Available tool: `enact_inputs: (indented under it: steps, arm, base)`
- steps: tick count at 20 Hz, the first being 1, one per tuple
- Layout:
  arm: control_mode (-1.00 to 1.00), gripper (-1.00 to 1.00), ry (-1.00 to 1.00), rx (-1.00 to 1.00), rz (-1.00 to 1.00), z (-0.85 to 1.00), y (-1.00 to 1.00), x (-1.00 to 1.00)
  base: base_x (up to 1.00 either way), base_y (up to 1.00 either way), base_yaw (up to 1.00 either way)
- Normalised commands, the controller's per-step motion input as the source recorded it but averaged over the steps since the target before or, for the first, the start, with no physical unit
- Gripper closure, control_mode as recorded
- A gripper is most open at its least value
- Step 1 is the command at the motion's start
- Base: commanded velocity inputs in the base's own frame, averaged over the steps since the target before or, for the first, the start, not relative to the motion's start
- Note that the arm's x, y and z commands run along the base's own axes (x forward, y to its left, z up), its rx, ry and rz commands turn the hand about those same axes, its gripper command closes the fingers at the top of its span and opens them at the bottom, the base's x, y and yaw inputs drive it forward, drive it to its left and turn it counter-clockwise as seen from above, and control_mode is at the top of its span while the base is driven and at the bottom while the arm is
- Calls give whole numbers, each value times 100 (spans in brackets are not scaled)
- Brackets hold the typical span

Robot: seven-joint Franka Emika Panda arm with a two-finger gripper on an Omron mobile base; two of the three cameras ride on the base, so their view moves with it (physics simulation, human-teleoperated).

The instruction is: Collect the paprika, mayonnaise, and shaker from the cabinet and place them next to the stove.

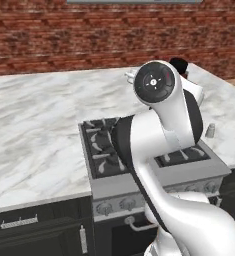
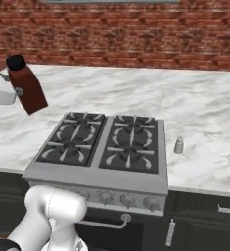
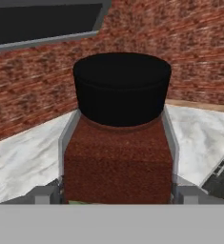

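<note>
My gripper (image 3: 118,159) is shut on the paprika (image 3: 117,143), a dark red-brown bottle with a black cap, one grey finger (image 3: 68,143) on each side. In the right base view the paprika (image 2: 28,90) hangs tilted in the air above the counter, left of the stove (image 2: 111,142), with the gripper (image 2: 18,91) on its left side. Its black cap (image 1: 179,64) peeks out behind my arm in the left base view. The small pale shaker (image 2: 178,145) stands upright on the counter just right of the stove (image 1: 101,150); it is also the shaker (image 1: 209,130) beside my arm. The mayonnaise and the cabinet are out of view.
A marble counter (image 2: 204,112) runs on both sides of the stove, backed by a red brick wall (image 2: 116,34). Dark drawers with silver handles (image 1: 19,222) sit below. A dark panel with a grey edge (image 3: 42,24) hangs above.
</note>
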Motion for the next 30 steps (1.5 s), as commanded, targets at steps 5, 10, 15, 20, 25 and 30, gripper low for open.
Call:
enact_inputs:
  steps: [5, 10, 15, 20, 25, 30]
  arm:
    - [100, 100, 0, 0, 0, 0, 0, 0]
    - [-100, 100, 3, 0, -8, -26, 45, 49]
    - [-100, 100, 11, 3, 17, -49, 24, 90]
    - [-100, 100, 8, 6, 51, -51, 8, 67]
    - [-100, 100, 3, 2, 54, -50, 7, 54]
    - [-100, 100, 0, 0, 60, -48, 16, 18]
  base:
    - [65, 92, -30]
    - [11, 15, -5]
    - [0, 0, 0]
    - [0, 0, 0]
    - [0, 0, 0]
    - [0, 0, 0]
